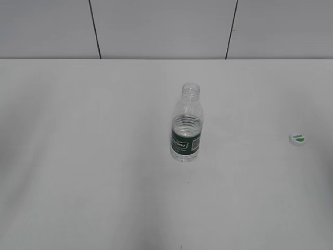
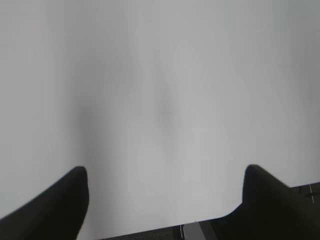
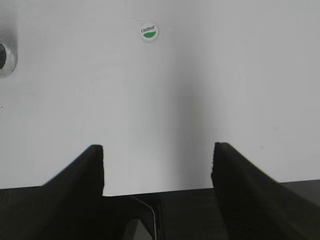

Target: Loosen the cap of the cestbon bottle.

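Observation:
The cestbon bottle [image 1: 186, 125] stands upright near the middle of the white table, clear and ribbed with a dark green label band; its neck is open with no cap on it. Its base shows at the left edge of the right wrist view [image 3: 6, 54]. The cap [image 1: 297, 139], white with a green mark, lies flat on the table far right of the bottle; it also shows in the right wrist view [image 3: 149, 32]. My left gripper [image 2: 165, 172] is open and empty over bare table. My right gripper [image 3: 157, 150] is open and empty, well short of the cap. Neither arm shows in the exterior view.
The white table [image 1: 93, 156] reaches back to a grey panelled wall [image 1: 161, 28]. The table's near edge shows under both grippers in the wrist views [image 2: 150, 232].

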You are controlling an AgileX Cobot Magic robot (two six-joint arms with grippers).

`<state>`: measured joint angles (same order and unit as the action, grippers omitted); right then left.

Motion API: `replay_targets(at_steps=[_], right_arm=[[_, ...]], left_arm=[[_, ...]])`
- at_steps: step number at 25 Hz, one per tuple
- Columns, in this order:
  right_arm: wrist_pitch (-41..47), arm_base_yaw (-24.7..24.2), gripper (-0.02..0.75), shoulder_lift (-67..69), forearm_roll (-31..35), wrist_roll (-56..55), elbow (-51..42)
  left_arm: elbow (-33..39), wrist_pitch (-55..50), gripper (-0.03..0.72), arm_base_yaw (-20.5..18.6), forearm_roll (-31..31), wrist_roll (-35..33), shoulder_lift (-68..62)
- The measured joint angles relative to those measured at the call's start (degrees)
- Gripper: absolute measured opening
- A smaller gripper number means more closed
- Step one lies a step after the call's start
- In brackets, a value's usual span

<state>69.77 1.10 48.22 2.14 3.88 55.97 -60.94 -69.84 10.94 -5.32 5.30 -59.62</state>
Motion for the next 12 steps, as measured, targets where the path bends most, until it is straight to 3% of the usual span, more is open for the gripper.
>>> replay_targets(at_steps=[12], right_arm=[[0.3, 0.0, 0.518, -32.1, -0.1, 1.8, -16.1]], left_arm=[[19.5, 4.1, 0.559, 0.0, 0.4, -0.1, 37.2]])
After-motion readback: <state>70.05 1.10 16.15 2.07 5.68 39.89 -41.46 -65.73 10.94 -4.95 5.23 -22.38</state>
